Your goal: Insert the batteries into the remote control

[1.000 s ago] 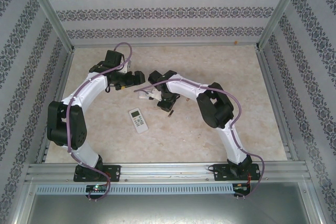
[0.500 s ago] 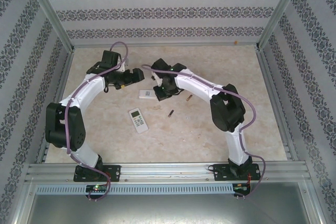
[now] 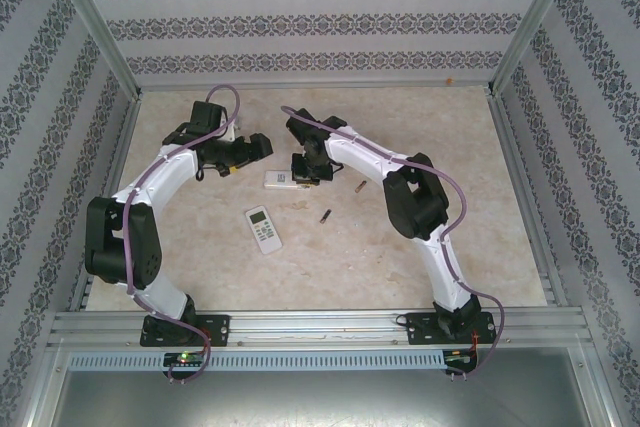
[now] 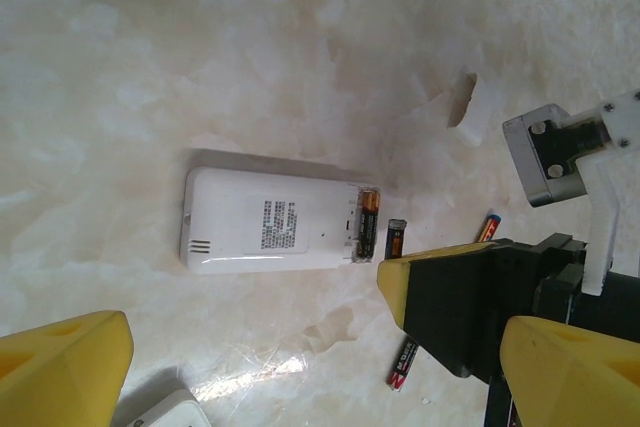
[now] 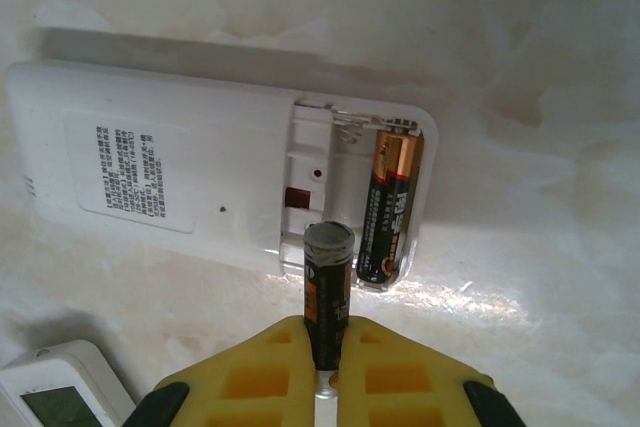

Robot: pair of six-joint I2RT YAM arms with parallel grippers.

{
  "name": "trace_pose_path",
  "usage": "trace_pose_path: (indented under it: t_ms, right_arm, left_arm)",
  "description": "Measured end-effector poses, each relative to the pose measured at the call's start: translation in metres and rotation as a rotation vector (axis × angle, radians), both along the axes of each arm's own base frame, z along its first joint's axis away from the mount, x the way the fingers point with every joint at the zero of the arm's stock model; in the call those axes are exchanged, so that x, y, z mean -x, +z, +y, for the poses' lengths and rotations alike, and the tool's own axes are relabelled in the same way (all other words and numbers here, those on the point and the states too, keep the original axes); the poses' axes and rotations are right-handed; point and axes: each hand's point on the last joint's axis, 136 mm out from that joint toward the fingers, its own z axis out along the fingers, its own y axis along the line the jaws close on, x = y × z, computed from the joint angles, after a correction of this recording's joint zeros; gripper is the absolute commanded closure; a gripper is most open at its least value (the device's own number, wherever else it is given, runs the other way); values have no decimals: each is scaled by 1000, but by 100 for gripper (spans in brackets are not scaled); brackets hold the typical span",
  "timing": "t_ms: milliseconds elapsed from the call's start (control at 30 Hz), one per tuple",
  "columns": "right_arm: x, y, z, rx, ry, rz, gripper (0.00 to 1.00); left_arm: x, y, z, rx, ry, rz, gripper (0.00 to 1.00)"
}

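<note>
My right gripper (image 5: 328, 352) pinches a battery (image 5: 328, 282) at bottom center, right at the flipped remote's (image 5: 150, 117) open bay, next to a seated battery (image 5: 392, 209). Left gripper (image 4: 315, 372) is spread wide.

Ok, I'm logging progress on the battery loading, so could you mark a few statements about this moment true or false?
1. The right gripper is shut on a battery. True.
2. Both slots of the white remote are filled. False: one seated battery lies in the compartment, and the empty slot is beside it.
3. The left gripper holds a battery. False: it is open and holds nothing.
4. The white remote lies back side up with its compartment uncovered. True.
5. A second remote lies face up nearby. True.
</note>
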Motion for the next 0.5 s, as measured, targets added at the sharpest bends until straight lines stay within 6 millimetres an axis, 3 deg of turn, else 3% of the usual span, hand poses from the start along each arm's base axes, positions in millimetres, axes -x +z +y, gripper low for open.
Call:
trace_pose_path:
  t_ms: [267, 500]
  right_arm:
    - [-7, -9, 6, 2, -8, 5, 88]
    - [-7, -22, 3, 30, -7, 22, 80]
  left_arm:
    - [0, 3, 0, 2, 0, -8, 5]
    - [1, 1, 0, 2, 1, -6, 4]
